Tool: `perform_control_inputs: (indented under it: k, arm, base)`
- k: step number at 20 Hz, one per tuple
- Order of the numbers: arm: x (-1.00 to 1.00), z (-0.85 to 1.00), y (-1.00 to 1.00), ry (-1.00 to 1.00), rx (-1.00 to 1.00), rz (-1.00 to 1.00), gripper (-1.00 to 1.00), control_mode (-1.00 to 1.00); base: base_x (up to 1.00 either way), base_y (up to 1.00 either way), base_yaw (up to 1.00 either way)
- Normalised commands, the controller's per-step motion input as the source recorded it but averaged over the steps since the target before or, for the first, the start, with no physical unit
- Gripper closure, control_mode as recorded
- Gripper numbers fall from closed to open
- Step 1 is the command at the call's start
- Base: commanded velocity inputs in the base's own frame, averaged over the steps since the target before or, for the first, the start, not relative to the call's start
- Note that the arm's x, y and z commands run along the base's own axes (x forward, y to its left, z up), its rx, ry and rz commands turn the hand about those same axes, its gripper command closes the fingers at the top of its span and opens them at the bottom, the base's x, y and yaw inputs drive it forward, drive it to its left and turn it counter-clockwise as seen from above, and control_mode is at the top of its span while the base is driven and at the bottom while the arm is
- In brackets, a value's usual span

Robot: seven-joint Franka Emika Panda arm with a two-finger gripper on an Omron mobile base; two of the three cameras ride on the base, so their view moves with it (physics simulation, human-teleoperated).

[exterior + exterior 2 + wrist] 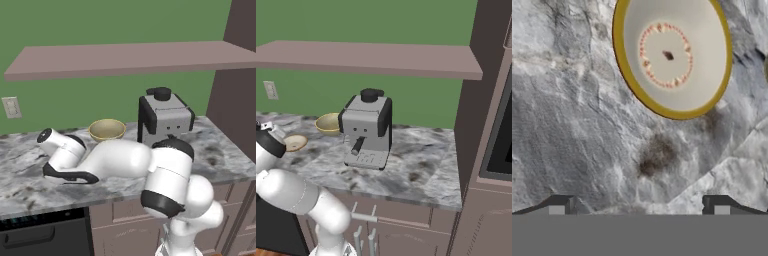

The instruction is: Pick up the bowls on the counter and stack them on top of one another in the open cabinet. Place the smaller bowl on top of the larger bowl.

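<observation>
Smaller bowl (672, 56), cream with an orange-brown rim, lies flat on the marbled surface (577, 125) in the upper middle of the hand view, ahead of the gripper (639, 207), whose fingertips stand wide apart and empty at the bottom edge.

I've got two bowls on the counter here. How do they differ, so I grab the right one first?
The larger bowl is deep, rounded and yellow-tan all over; the smaller bowl is shallow and saucer-like, cream inside with an orange-brown rim. The larger bowl sits farther back toward the wall; the smaller bowl lies nearer the front, below the open gripper. Both stand upright on the counter.
</observation>
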Motion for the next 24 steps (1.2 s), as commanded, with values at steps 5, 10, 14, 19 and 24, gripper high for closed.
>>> perform_control_inputs:
  k: [5, 10, 14, 19, 24]
  arm:
    - [0.19, -0.17, 0.05, 0.01, -0.01, 0.03, -1.00, -1.00]
    - [0.20, -0.18, 0.08, 0.01, -0.01, 0.03, -1.00, -1.00]
    - [0.16, -0.23, 0.09, 0.01, -0.01, 0.03, -1.00, -1.00]
    - [0.18, -0.17, 0.08, 0.01, 0.00, 0.04, -1.00, -1.00]
    - [0.19, -0.15, 0.06, 0.00, 0.00, 0.05, -1.00, -1.00]
  base:
    - [0.00, 0.00, 0.00]
    - [0.00, 0.00, 0.00]
    - [0.00, 0.00, 0.00]
    - [0.00, 0.00, 0.00]
    - [0.00, 0.00, 0.00]
